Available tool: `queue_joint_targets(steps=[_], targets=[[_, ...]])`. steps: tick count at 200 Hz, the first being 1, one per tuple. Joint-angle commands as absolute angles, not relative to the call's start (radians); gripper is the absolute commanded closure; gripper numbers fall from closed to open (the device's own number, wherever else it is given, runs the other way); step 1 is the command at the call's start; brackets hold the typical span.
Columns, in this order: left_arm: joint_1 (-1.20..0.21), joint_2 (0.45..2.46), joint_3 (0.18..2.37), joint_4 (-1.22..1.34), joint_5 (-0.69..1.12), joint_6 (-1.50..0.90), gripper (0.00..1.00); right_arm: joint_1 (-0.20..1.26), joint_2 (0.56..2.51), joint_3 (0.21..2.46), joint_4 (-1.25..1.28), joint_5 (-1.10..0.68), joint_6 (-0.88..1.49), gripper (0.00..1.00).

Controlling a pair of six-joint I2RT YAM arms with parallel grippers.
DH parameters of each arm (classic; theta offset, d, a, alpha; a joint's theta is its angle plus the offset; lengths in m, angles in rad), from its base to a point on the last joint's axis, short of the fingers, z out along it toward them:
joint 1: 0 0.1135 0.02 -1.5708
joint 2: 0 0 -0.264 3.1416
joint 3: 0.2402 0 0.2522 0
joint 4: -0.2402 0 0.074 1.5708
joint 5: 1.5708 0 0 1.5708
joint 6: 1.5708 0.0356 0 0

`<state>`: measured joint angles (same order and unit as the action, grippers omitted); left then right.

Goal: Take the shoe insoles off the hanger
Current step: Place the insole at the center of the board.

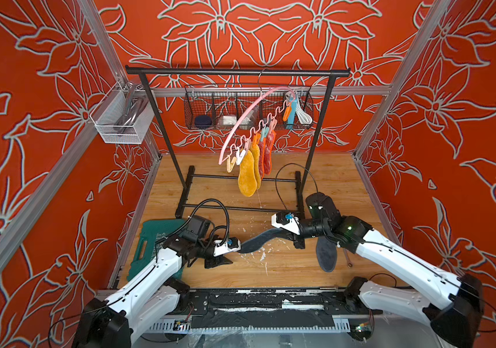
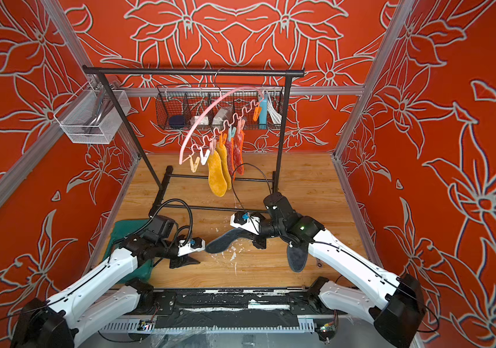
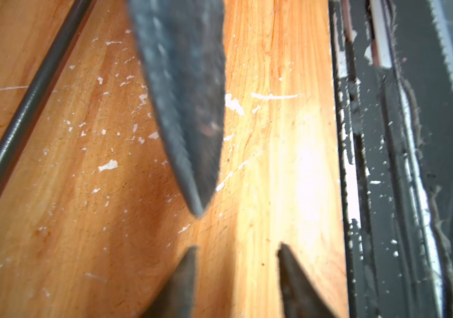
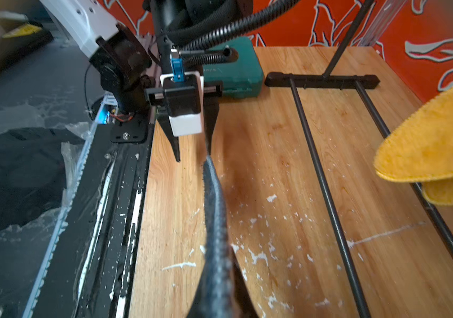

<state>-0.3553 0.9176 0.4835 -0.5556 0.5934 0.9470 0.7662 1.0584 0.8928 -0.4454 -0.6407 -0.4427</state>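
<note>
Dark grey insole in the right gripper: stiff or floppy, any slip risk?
Likely floppy: the dark grey insole curves away from the right gripper, free tip sagging. Probably light: its edge looks thin in the right wrist view. Slip seems unlikely: fuzzy surface, jaws shut on it.

Light wooden plank tabletop (image 1: 331,186), white flecks (image 1: 263,256) across its front, green plastic tool case (image 1: 150,241) at the left edge, black metal rack base (image 1: 234,208) mid-table, dark grey fuzzy insole (image 1: 326,254) flat front right.
</note>
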Motion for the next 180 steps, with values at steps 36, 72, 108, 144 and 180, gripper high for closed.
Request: queue_joint_targets(steps=[36, 72, 108, 144, 180], targets=[[-0.322, 0.879, 0.48, -0.434, 0.515, 0.811, 0.08, 0.765, 1.072, 1.038, -0.788, -0.525, -0.533, 1.0], [-0.255, 0.896, 0.475, -0.344, 0.452, 0.736, 0.02, 0.765, 1.135, 1.139, -0.93, -0.472, -0.516, 1.0], [-0.098, 0.94, 0.5, -0.284, 0.514, 0.641, 0.01, 0.765, 1.226, 1.176, -1.046, -0.27, -0.527, 1.0], [-0.042, 0.975, 0.516, -0.203, 0.415, 0.55, 0.02, 0.764, 1.311, 1.175, -1.091, -0.12, -0.507, 1.0], [-0.032, 0.982, 0.503, -0.124, 0.287, 0.479, 0.02, 0.762, 1.427, 1.171, -1.094, 0.029, -0.498, 1.0]])
